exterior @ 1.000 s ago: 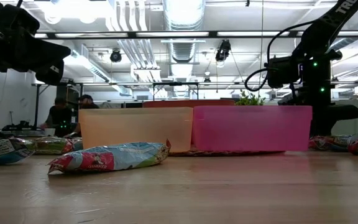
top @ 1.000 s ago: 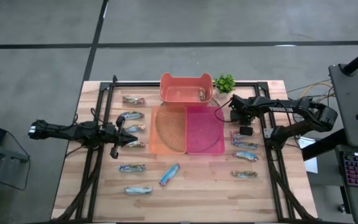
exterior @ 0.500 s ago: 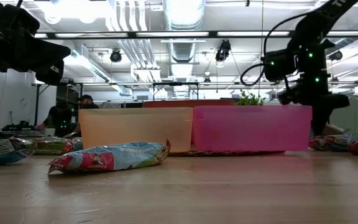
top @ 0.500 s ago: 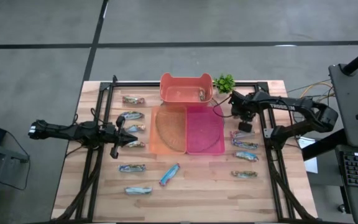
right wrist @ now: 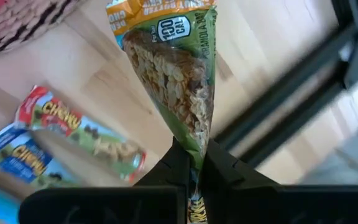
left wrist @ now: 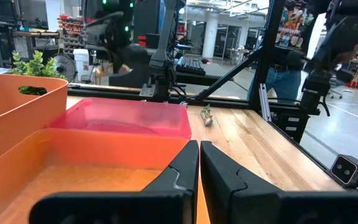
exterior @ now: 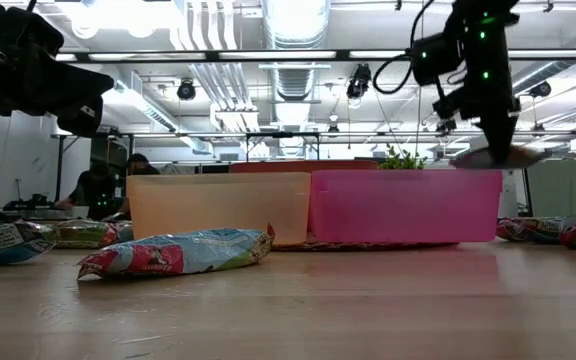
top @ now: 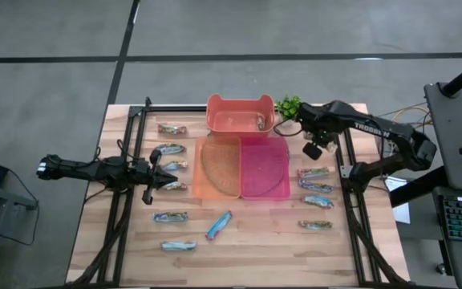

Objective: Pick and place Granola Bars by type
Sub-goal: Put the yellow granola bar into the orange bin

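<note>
Several granola bars lie flat on the table: a column left of the bins (top: 168,149), a blue one (top: 219,225) near the front, and a row on the right (top: 316,187). My right gripper (top: 314,150) is in the air by the pink bin's (top: 265,189) far right corner, shut on a green granola bar (right wrist: 179,87). In the low view it hangs at about rim height by the pink bin's right end. My left gripper (top: 154,172) waits, shut and empty, left of the orange bin (top: 203,189). My right gripper pinches the green bar between its two fingers at one end of the wrapper (right wrist: 194,149). The rest of the bar reaches out past the fingertips. It is lifted clear of the table, its free end (exterior: 503,157) level with the pink bin's rim.
A coral bin (top: 239,122) stands behind the two flat bins, with one bar inside (top: 260,122). A small green plant (top: 289,105) sits beside it, close to my right arm. Black frame rails run along both sides of the table. Bare wood lies at the near edge.
My right gripper has risen from the right-hand row of bars and moved toward the far edge, carrying the green bar up off the table. The left arm kept still.
</note>
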